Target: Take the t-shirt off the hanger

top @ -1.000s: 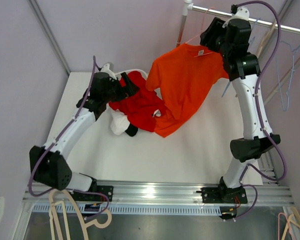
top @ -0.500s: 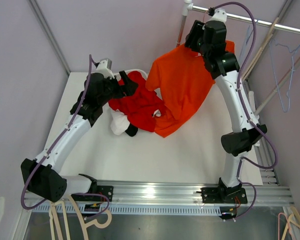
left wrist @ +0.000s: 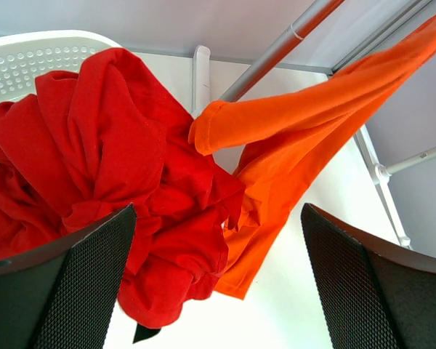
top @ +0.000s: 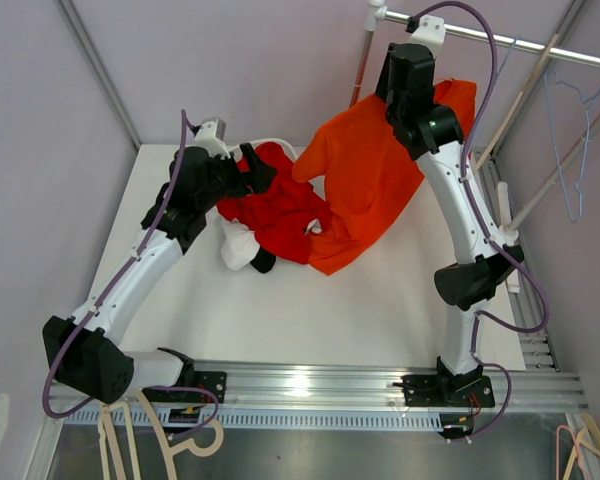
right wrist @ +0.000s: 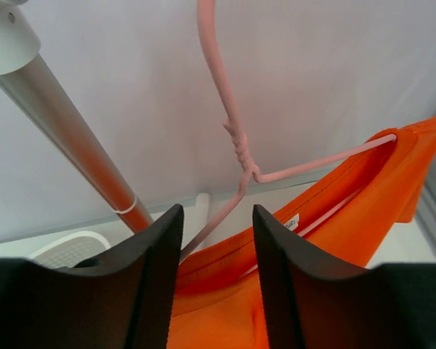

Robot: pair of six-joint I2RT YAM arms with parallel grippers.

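Your white worktop comes first. Above it the orange t-shirt hangs at the rail, its hem trailing down against the red clothing heap. The shirt sits on the pink wire hanger. Your right end effector stands apart at the shirt's collar, unclamped. Your left end effector gapes wide over the heap.
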